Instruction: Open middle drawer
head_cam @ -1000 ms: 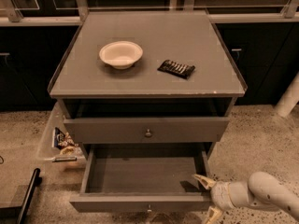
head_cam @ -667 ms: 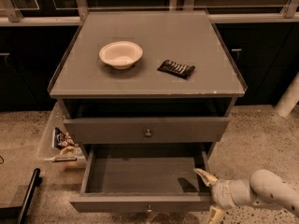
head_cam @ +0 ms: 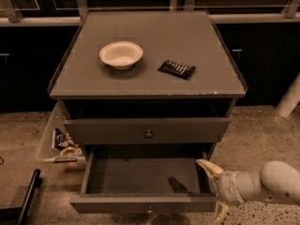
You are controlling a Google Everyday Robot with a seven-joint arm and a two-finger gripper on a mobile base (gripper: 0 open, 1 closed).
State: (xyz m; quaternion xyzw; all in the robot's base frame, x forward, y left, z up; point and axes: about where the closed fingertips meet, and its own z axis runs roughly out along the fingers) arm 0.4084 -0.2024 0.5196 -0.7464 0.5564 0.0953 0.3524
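Note:
The middle drawer [head_cam: 140, 176] is pulled far out of the grey cabinet and shows a plain grey, empty inside. Its low front panel [head_cam: 117, 203] has a small knob [head_cam: 149, 209] at the bottom edge of the view. My gripper [head_cam: 214, 190] is at the drawer's right front corner. Its fingers are spread wide: one fingertip [head_cam: 204, 163] is over the drawer's right side, the other [head_cam: 219, 215] is down in front of the panel. It holds nothing.
The taller-fronted drawer [head_cam: 112, 131] above is slightly out, with its knob [head_cam: 149, 134] at centre. A white bowl [head_cam: 121, 54] and a dark snack packet [head_cam: 176, 69] lie on the cabinet top [head_cam: 154, 32]. A clear bin with snack packets [head_cam: 61, 142] stands at the left on the floor.
My gripper's upper fingertip has shifted a little up and to the right along the drawer's right side. The drawer has stayed pulled out about as far.

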